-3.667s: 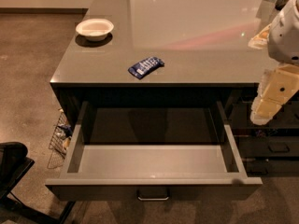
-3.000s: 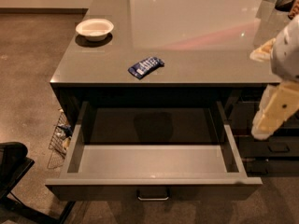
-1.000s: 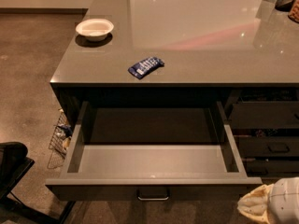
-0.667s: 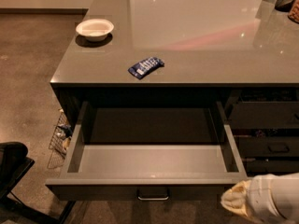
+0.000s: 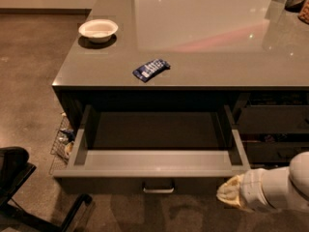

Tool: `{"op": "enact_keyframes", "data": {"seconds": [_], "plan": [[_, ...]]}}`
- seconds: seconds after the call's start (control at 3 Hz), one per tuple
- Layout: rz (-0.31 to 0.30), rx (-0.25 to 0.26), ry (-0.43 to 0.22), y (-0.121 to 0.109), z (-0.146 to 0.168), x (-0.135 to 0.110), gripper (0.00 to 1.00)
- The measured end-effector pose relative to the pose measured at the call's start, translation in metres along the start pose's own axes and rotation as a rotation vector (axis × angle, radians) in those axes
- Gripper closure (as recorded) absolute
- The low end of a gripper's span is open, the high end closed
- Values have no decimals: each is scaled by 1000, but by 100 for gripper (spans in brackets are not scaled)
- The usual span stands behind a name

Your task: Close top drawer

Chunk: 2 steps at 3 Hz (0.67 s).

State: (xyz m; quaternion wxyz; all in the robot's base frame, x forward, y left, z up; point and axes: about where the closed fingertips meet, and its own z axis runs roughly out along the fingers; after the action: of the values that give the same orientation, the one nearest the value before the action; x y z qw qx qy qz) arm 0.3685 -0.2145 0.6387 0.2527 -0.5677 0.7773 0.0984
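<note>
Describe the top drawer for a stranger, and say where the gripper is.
Find the big grey counter. Under its front edge the top drawer stands pulled out, wide and shallow, the gripper low by its front right corner. Like the narrower drawers beside it, it has a bar handle.

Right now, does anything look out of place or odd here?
Only the top drawer, pulled far out from under the counter and showing nothing inside. The gripper sits low by its front right corner, off the handle. A blue packet lies askew on the counter; nothing spilled or damaged.
</note>
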Motion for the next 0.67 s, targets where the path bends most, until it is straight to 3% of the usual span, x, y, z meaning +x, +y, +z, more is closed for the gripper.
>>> {"op": "enact_keyframes", "data": {"seconds": [0.33, 0.67], "plan": [[0, 0, 0, 0, 0, 0, 100], [-32, 10, -16, -34, 24, -15, 100]]}}
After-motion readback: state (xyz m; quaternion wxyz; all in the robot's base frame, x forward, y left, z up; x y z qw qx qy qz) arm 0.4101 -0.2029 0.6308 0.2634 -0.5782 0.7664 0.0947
